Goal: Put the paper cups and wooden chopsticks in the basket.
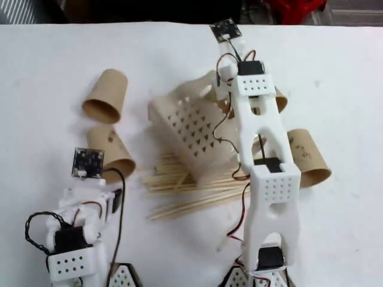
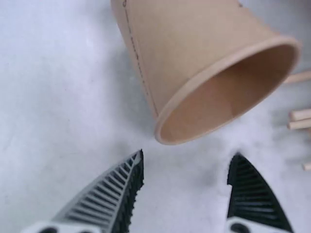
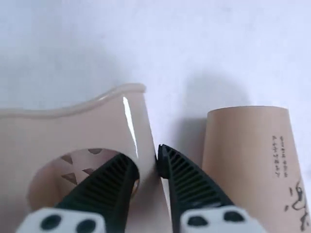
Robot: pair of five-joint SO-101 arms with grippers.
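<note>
At the table's (image 1: pixel 48 54) middle, seen from the high view: basket (image 1: pixel 191 125) tipped on its side, perforated wall up. At its six o'clock, right against it, a loose heap of wooden chopsticks (image 1: pixel 191 191). Around it, four paper cups lying flat: ten o'clock (image 1: pixel 105 95), eight o'clock (image 1: pixel 114 152), four o'clock (image 1: pixel 308 158), one o'clock (image 1: pixel 280 100) half hidden behind the right arm. At the basket's (image 3: pixel 73 126) rim, right gripper (image 3: pixel 146 154) clenched on the wall, one finger inside, one outside, a cup (image 3: pixel 248 145) just beside. Low over the table, left gripper (image 2: pixel 189 155) released, fingers spread, just short of the eight o'clock cup's (image 2: pixel 194 53) open mouth; chopstick ends (image 2: pixel 301 119) near that rim
</note>
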